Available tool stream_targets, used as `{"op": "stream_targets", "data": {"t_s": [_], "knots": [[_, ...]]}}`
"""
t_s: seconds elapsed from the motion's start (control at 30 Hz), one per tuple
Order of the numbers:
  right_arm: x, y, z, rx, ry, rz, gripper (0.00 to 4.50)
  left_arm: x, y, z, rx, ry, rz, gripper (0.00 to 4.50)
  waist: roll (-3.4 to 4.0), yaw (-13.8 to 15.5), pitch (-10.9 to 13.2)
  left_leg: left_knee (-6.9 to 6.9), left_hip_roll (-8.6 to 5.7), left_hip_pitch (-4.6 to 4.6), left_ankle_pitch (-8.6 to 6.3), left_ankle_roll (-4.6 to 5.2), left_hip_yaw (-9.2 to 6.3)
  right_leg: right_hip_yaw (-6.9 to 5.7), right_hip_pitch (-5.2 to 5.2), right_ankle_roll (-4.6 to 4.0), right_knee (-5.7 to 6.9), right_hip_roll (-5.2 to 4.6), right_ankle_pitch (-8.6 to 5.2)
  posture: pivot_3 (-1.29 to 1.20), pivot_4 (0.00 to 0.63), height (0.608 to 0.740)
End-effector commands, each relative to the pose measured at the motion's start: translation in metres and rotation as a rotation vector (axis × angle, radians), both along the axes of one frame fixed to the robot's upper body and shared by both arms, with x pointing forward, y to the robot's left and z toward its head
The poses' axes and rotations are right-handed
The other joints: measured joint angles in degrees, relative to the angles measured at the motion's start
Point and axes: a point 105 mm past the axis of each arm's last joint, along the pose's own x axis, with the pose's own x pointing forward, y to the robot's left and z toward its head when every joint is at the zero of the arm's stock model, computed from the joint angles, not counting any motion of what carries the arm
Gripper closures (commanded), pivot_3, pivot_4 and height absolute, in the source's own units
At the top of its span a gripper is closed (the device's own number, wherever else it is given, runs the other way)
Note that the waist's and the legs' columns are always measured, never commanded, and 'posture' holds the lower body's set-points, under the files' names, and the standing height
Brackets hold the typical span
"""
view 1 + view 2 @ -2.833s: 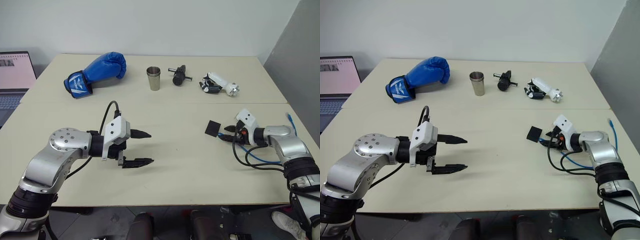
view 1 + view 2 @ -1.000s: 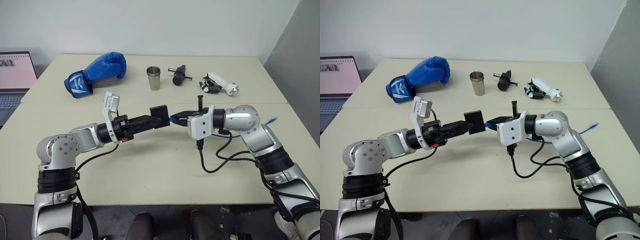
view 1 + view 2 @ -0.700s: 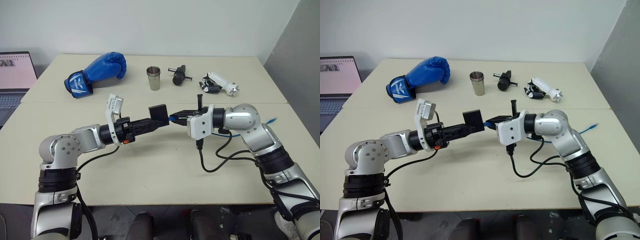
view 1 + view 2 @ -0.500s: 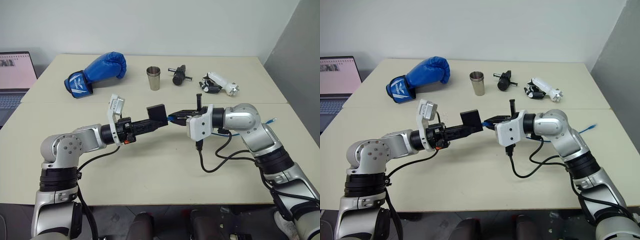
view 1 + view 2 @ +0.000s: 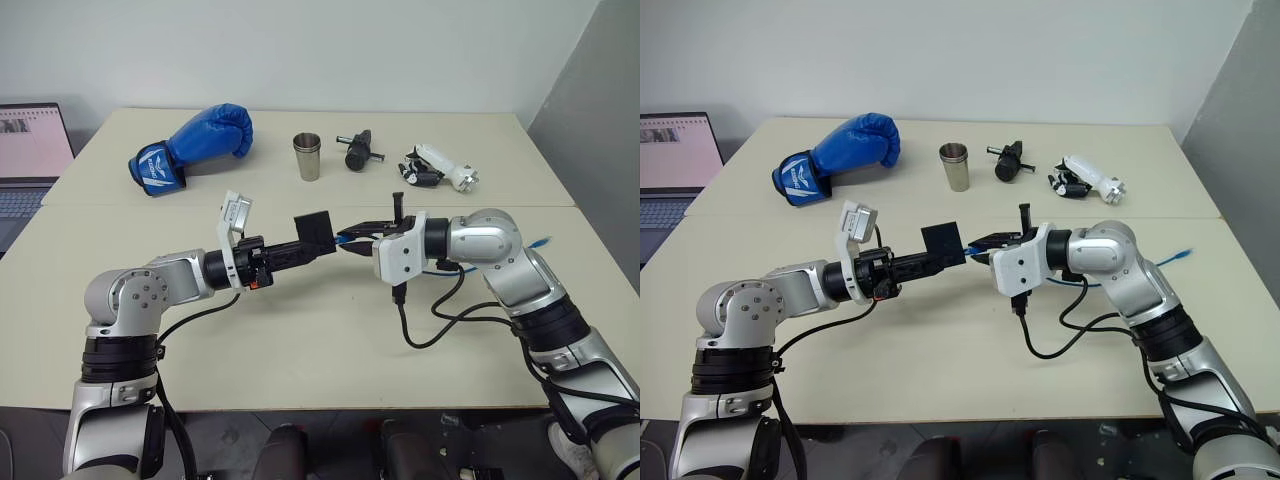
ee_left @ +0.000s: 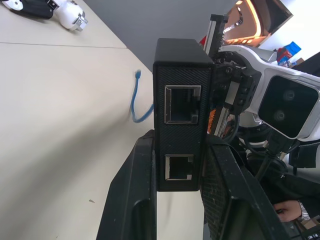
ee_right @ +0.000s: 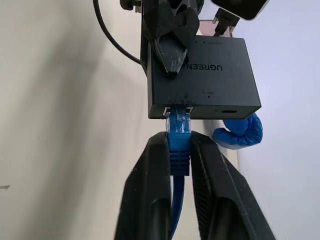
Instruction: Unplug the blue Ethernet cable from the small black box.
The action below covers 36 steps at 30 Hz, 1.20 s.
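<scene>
The small black box (image 5: 315, 225) hangs in mid-air above the middle of the table. My left gripper (image 5: 322, 243) is shut on it, one finger on each flat side, and its two empty ports (image 6: 183, 104) face the left wrist camera. The blue Ethernet cable (image 7: 178, 150) is plugged into a port on the box's opposite edge. My right gripper (image 7: 178, 142) comes in from the right, its fingers opening on either side of the plug's blue boot. The rest of the cable trails back to the table, where its far end (image 5: 540, 241) lies.
A blue boxing glove (image 5: 195, 145), a steel cup (image 5: 308, 157), a black cylindrical tool (image 5: 358, 150) and a white and black part (image 5: 438, 167) line the table's far side. A laptop (image 5: 30, 160) stands at the far left. A black arm cable (image 5: 430, 320) loops on the table below my right gripper.
Since the earliest frames the box and cable have risen from the table's right side to mid-air. The left gripper, open then, has closed on the box. The left hand is now still, while the right is moving slightly and opening.
</scene>
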Motion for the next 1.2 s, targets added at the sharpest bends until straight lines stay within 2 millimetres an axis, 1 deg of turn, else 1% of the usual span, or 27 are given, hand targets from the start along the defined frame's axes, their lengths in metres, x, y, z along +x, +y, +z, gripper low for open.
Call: {"op": "stream_targets", "data": {"t_s": [0.03,0.1,0.13,0.2,0.23,0.3,0.33,0.37,0.4,0.53,0.63,0.73,0.97,1.07,1.2], "knots": [[-0.012,0.002,0.004,-0.01,-0.029,0.028,2.77,-0.004,0.0,0.009,0.002,-0.08,-0.029,3.71,0.0,0.0,0.0,0.0,0.0,0.0,0.0,0.0,0.0,0.0,0.0,0.0,0.0,0.0,0.0,0.0,0.15,0.74],[-0.017,0.0,0.004,-0.002,-0.008,0.026,2.3,-0.005,-0.001,0.009,0.021,-0.124,-0.039,3.71,0.0,0.0,0.0,0.0,0.0,-0.01,0.0,0.0,0.0,0.0,0.0,0.0,-0.01,0.0,0.0,0.0,0.15,0.74],[-0.021,-0.004,0.002,-0.003,0.027,0.022,2.02,-0.004,-0.001,0.01,0.03,-0.155,-0.038,3.71,0.0,0.0,0.0,0.0,-0.01,-0.02,0.0,0.0,0.0,0.0,0.0,0.0,-0.03,0.0,0.0,0.0,0.15,0.74],[-0.028,-0.011,0.0,0.013,0.106,0.016,1.63,-0.001,0.001,0.01,0.057,-0.201,-0.037,3.71,0.0,0.1,0.0,-0.01,-0.02,-0.02,0.0,0.0,0.0,0.0,0.0,0.0,-0.05,-0.02,0.0,0.0,0.15,0.74],[-0.031,-0.014,-0.001,0.031,0.152,0.007,1.36,0.001,0.002,0.01,0.067,-0.213,-0.035,3.71,0.0,0.2,0.0,-0.01,-0.03,-0.02,0.0,0.0,0.01,0.0,0.01,0.0,-0.07,-0.02,0.0,0.0,0.15,0.74],[-0.035,-0.019,-0.004,0.063,0.251,-0.012,1.01,0.002,0.003,0.007,0.13,-0.263,-0.054,3.71,-0.01,0.2,0.0,-0.01,-0.02,-0.04,0.0,0.0,-0.01,-0.02,0.02,0.0,-0.1,-0.02,0.0,0.0,0.15,0.74],[-0.037,-0.02,-0.003,0.111,0.325,-0.028,0.76,0.003,0.003,0.005,0.16,-0.29,-0.065,3.71,0.0,0.2,0.0,-0.02,-0.02,-0.04,0.0,0.0,-0.01,-0.03,0.03,0.0,-0.11,-0.02,0.0,0.0,0.15,0.74],[-0.039,-0.021,-0.002,0.154,0.39,-0.042,0.63,0.002,0.003,0.003,0.189,-0.325,-0.083,3.71,0.0,0.2,0.0,-0.03,-0.02,-0.03,0.0,0.0,-0.01,-0.02,0.03,0.0,-0.11,-0.01,0.0,0.0,0.15,0.74],[-0.039,-0.022,-0.001,0.2,0.462,-0.062,0.35,0.0,0.002,0.001,0.213,-0.353,-0.107,3.71,0.0,0.2,0.0,-0.04,-0.02,-0.03,0.0,0.01,-0.01,-0.02,0.03,0.0,-0.11,-0.01,0.0,0.0,0.15,0.74],[-0.032,-0.024,0.004,0.368,0.728,-0.142,0.33,-0.006,-0.002,-0.001,0.251,-0.425,-0.196,3.71,0.0,0.0,0.0,-0.04,0.0,-0.02,0.0,0.01,0.01,-0.01,0.02,-0.01,-0.11,0.0,-0.01,0.0,0.15,0.74],[-0.027,-0.025,0.003,0.445,0.869,-0.189,0.33,-0.011,-0.002,-0.001,0.262,-0.47,-0.251,3.71,0.0,0.1,0.0,-0.05,0.02,-0.04,-0.01,0.01,0.02,-0.02,0.01,-0.04,-0.1,0.04,-0.03,0.0,0.15,0.74],[-0.031,-0.022,-0.001,0.487,1.021,-0.191,0.33,-0.011,0.001,0.005,0.245,-0.484,-0.26,3.71,0.0,0.1,0.0,-0.07,0.01,-0.06,-0.01,0.02,0.06,-0.04,0.0,-0.05,-0.14,0.04,-0.03,0.0,0.15,0.74],[-0.032,-0.017,-0.005,0.499,1.13,-0.184,0.33,-0.012,0.005,0.009,0.214,-0.465,-0.26,3.71,0.0,0.0,0.0,-0.09,0.0,-0.1,-0.02,0.03,0.12,-0.06,-0.02,-0.03,-0.21,0.05,-0.04,0.0,0.15,0.74],[-0.034,-0.011,-0.003,0.503,1.164,-0.156,0.33,-0.013,0.006,0.008,0.218,-0.457,-0.264,3.71,0.0,0.0,0.0,-0.11,0.01,-0.11,-0.02,0.03,0.13,-0.06,-0.05,-0.03,-0.21,0.09,-0.04,0.0,0.15,0.74],[-0.032,-0.008,-0.002,0.507,1.185,-0.146,0.33,-0.014,0.006,0.009,0.213,-0.453,-0.266,3.71,0.0,0.0,0.0,-0.11,0.02,-0.13,-0.02,0.03,0.12,-0.06,-0.09,-0.03,-0.2,0.1,-0.04,0.0,0.15,0.74]]}}
